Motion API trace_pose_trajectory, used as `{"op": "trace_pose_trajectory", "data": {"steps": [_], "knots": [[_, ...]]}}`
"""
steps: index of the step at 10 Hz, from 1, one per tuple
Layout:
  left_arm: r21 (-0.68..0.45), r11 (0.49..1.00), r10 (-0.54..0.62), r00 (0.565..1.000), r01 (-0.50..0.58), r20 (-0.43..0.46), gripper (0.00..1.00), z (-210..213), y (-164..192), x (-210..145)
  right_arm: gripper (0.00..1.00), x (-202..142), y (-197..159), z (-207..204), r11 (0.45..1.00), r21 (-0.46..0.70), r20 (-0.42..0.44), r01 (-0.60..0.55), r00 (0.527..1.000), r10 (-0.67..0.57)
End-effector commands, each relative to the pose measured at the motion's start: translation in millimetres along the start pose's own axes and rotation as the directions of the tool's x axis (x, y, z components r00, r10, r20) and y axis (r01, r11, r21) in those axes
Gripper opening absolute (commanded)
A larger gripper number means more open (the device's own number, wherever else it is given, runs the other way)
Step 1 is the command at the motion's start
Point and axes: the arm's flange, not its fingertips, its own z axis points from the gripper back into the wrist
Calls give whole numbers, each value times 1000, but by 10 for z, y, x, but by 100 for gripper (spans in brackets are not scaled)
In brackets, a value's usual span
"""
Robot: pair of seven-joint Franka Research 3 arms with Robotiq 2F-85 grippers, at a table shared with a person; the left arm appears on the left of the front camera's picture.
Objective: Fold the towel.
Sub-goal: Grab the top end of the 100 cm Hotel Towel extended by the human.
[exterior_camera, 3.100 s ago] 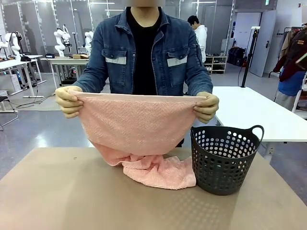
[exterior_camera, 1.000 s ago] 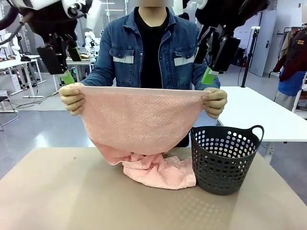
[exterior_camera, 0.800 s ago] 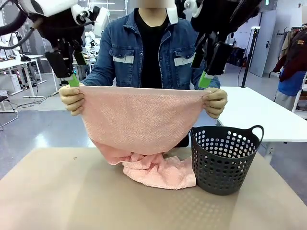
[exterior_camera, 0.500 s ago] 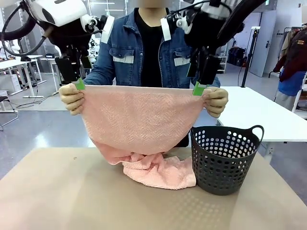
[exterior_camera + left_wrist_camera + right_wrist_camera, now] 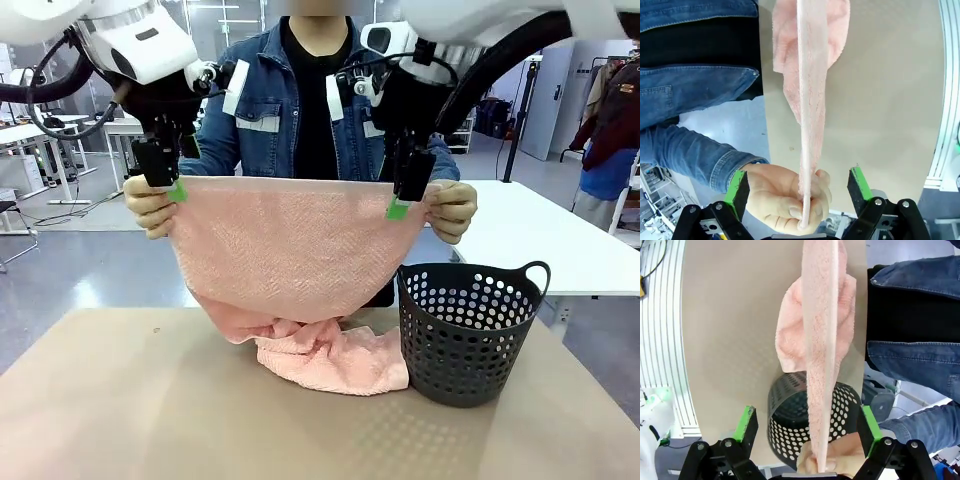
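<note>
Across the surface [image 5: 120,400] from the arms, the person holds the towel [image 5: 290,255] up by its top edge: one hand [image 5: 148,208] on the corner at the robot's left, other hand [image 5: 452,212] on the corner at the robot's right. The edge is pulled flat, running left-right, approx. level. Cloth hangs from it like a curtain. The bottom part lies crumpled on the surface, right up against the dark basket [image 5: 470,340], not in it.

Both arms are at that edge. Up top, the left gripper [image 5: 168,185] sits just inside the one hand. Over on the far corner, the right gripper [image 5: 402,200] sits just inside the other hand, a bit lower on the cloth. Both have jaws spread wide, nothing clamped yet.

Key bit: the wrist views look straight down the hanging cloth. The towel is edge-on, a thin pink strip running up between the green pads [image 5: 737,184], one pad each side of it, roughly centred for both arms. So the edge's long axis crosses each gripper's closing line at right angles, and a straight squeeze should catch it, I reckon. Each arm has its own corner, so neither needs to reach across.

Watch-out: the person's fingers pinch the cloth v. near the pads, esp. on the left, where the hand sits between the two fingers in the wrist view. Closing could nip a finger, so it prob. wants a touch more inboard. The fold itself hasn't begun; this looks like the handover step.
</note>
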Motion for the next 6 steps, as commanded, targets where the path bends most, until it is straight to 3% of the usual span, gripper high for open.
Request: {"op": "trace_pose_trajectory", "data": {"steps": [1, 6], "knots": [[23, 1000, 19, 999, -18, -43, 100, -146, 5, -10, 100, -27, 3, -103, 999, -23, -16, 49, 999, -49], [-41, 999, 31, 999, -32, -20, 100, -436, -50, 43, 100, -165, -19, -282, 997, -5, -38, 82, 996, -82]]}}
